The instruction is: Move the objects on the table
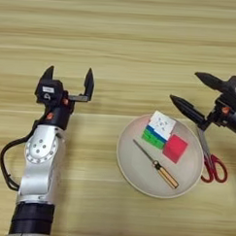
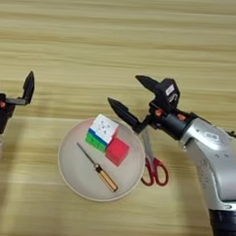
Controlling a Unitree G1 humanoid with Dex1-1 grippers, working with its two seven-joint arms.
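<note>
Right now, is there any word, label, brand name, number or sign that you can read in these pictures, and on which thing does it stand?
No text can be read.
Left gripper: a small white label on its black housing, too blurred to read.
Right gripper: a pale mark on its black housing, too small to read.
Puzzle cube, screwdriver, scissors, plate and table: no writing visible.
</note>
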